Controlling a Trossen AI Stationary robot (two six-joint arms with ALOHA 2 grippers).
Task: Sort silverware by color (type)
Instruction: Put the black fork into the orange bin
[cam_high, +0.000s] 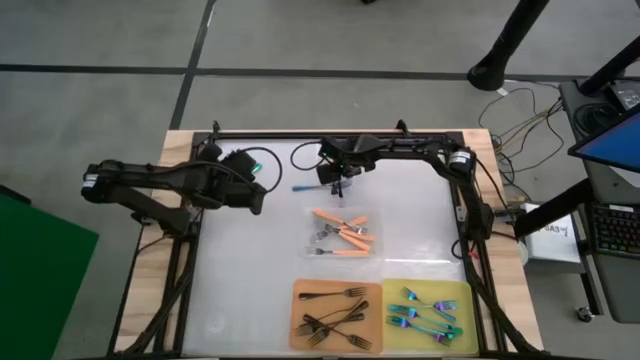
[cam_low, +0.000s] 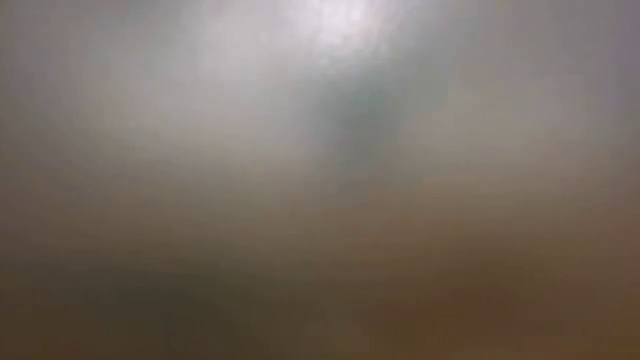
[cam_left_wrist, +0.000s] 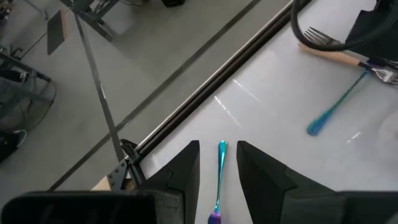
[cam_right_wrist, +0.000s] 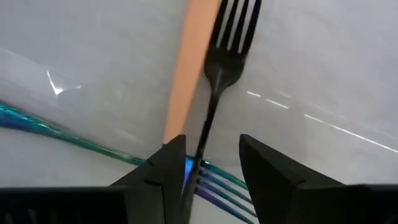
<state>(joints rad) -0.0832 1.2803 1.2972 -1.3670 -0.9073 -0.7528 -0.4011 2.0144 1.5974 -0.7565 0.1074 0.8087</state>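
Observation:
My left gripper (cam_high: 257, 193) (cam_left_wrist: 217, 144) hovers over the table's far-left part, open. The handle of an iridescent fork (cam_left_wrist: 220, 168) lies on the table well below its fingers, much thinner than the gap. My right gripper (cam_high: 338, 187) (cam_right_wrist: 212, 140) is at the far middle, open, low over a small cluster. A black fork (cam_right_wrist: 231, 37) has its thin handle between the fingers, close to one of them. It lies beside an orange handle (cam_right_wrist: 189, 68) and over the tines of another iridescent fork (cam_right_wrist: 62, 134) (cam_high: 305, 186) (cam_left_wrist: 336, 112). The low view shows only blur. My left gripper has the iridescent fork's handle (cam_left_wrist: 221, 155) lying on the table far below its fingers; neither finger touches it. My right gripper straddles the black fork's handle (cam_right_wrist: 205, 140), fingers along it; I cannot tell whether a finger touches it.
A pile of orange-handled forks (cam_high: 341, 234) lies mid-table. Near the front edge, an orange mat (cam_high: 300, 292) carries black forks (cam_high: 335, 316). A yellow mat (cam_high: 462, 290) beside it carries iridescent forks (cam_high: 427, 312). A black rail (cam_left_wrist: 205, 93) borders the far edge.

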